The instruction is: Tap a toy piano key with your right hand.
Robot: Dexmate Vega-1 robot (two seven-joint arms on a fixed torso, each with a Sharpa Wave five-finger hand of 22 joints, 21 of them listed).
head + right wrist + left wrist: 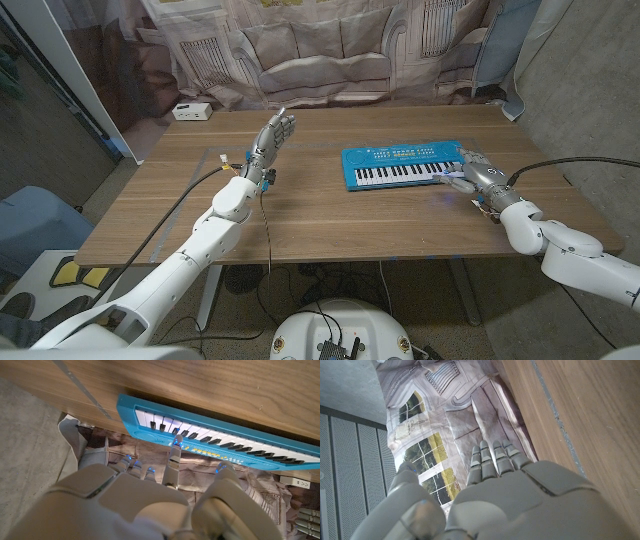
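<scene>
Blue plastic toy piano (403, 165) lies on the wooden worktop's (330, 225) right half, where the right hand (478, 177), holding nothing, one finger (173, 460) extended and the rest curled, should dip onto a single white key and lift cleanly.

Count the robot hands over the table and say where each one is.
2. The left hand is raised, fingers forward, left of the blue toy piano. The right hand is at the piano's right end, one finger extended to the keys.
</scene>
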